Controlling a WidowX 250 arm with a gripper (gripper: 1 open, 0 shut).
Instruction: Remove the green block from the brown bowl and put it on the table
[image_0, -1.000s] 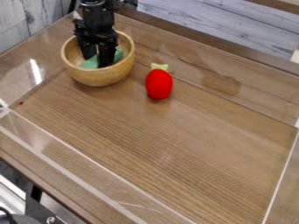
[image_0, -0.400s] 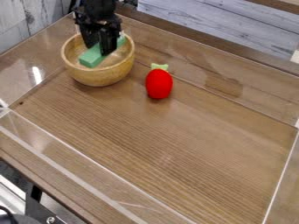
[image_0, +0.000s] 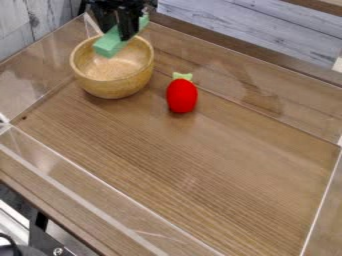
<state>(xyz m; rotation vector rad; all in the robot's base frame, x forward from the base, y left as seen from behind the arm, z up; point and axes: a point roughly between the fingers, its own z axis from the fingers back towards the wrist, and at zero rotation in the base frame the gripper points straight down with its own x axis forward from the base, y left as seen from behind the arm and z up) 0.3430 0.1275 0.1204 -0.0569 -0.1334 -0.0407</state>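
My black gripper hangs at the top left, pointing down, shut on the green block. The mint block sticks out below and to the left of the fingers, lifted clear above the brown bowl. The bowl, light tan wood, stands at the far left of the table and its inside looks bare. The upper part of the gripper is cut off by the frame's top edge.
A red strawberry-like toy stands upright just right of the bowl. Clear raised walls edge the wood-grain tabletop. A grey plank wall runs behind.
The gripper has risen out of the bowl with the green block in it, moving up and slightly right. The bowl and red toy have stayed put.
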